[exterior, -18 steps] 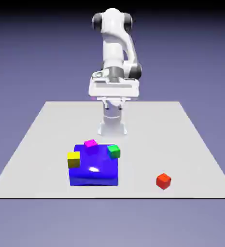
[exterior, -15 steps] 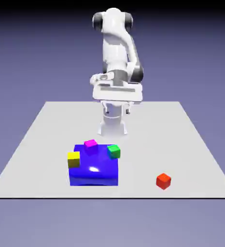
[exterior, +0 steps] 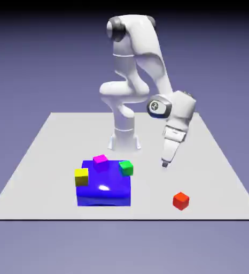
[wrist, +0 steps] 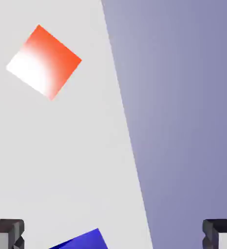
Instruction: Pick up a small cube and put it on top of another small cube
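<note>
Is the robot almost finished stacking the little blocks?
Not yet, nothing is stacked by the robot so far. The claw is open and empty. The red cube sits alone on the table, away from the green cube and magenta cube. Grabbing, lifting and placing it on another small cube are all left.
</note>
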Controlling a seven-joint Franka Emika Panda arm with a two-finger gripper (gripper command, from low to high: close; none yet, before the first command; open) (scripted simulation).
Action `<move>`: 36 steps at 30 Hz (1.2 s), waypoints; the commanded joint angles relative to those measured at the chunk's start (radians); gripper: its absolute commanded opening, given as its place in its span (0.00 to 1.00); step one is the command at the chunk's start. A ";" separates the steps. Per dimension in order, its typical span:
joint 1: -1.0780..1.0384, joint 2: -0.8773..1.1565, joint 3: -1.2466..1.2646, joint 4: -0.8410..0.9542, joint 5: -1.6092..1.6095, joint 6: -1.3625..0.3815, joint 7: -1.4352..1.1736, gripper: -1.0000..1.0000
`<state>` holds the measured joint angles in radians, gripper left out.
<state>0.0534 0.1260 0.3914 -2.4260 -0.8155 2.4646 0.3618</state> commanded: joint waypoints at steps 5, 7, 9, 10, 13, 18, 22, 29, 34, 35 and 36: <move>0.009 0.181 0.102 0.100 -0.212 -0.149 -0.099 0.50; 0.013 0.254 0.143 0.140 -0.297 -0.209 -0.138 0.50; 0.017 0.326 0.183 0.180 -0.382 -0.268 -0.178 0.50; 0.020 0.362 0.204 0.200 -0.425 -0.298 -0.197 0.50; 0.024 0.415 0.191 0.224 -0.479 -0.302 -0.188 0.50; 0.034 0.528 0.121 0.270 -0.592 -0.272 -0.131 0.00; 0.024 0.419 0.188 0.226 -0.484 -0.301 -0.186 0.00; 0.072 0.187 0.000 0.104 -0.298 -0.361 -0.225 0.00; 0.116 0.023 -0.181 0.015 -0.175 -0.403 -0.241 0.00; 0.125 -0.009 -0.217 -0.002 -0.150 -0.412 -0.244 0.00; 0.134 -0.042 -0.254 -0.020 -0.125 -0.420 -0.247 0.00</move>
<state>0.1777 0.0842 0.1378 -2.4461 -0.9379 2.0436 0.1135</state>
